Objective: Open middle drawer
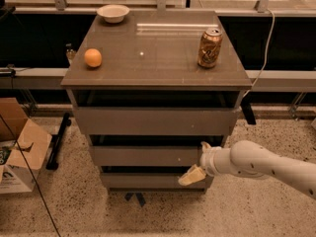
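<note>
The middle drawer (145, 156) is the mid-sized grey front of three stacked under the grey cabinet top (158, 51). It sits between the tall top drawer (153, 121) and the short bottom drawer (148, 180). My gripper (197, 161) is on a white arm reaching in from the right, at the right end of the middle drawer front. One cream finger (191, 176) hangs below the drawer's lower edge and another (205, 145) shows near its upper edge. The jaws stand spread apart.
An orange (93, 58), a white bowl (113, 13) and a soda can (210, 47) stand on the cabinet top. Cardboard boxes (19, 149) sit on the speckled floor at the left. A black rail and cable run behind the cabinet.
</note>
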### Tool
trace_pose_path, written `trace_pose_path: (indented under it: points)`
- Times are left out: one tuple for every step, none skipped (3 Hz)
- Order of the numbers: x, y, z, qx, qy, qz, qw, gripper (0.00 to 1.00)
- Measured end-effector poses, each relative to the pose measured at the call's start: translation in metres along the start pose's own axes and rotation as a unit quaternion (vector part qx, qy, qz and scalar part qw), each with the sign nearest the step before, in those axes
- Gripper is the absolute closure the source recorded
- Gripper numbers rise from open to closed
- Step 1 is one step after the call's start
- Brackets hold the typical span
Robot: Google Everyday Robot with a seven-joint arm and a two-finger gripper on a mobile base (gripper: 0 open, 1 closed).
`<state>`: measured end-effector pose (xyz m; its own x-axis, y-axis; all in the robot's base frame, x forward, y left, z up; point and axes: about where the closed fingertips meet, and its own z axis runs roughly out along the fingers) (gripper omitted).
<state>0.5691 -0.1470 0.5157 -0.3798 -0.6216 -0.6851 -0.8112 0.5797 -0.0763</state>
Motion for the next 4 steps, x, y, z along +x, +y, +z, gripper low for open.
trace_pose_path:
  points:
    - [0.009, -0.015, 0.025, -0.005, -0.007, 0.008, 0.9999, 0.00]
    - [0.011, -0.030, 0.048, -0.013, -0.012, 0.012, 0.9998, 0.00]
    - [0.019, -0.049, 0.080, -0.032, -0.012, 0.026, 0.9991, 0.00]
    - [0.028, -0.059, 0.099, -0.045, -0.007, 0.040, 0.9982, 0.00]
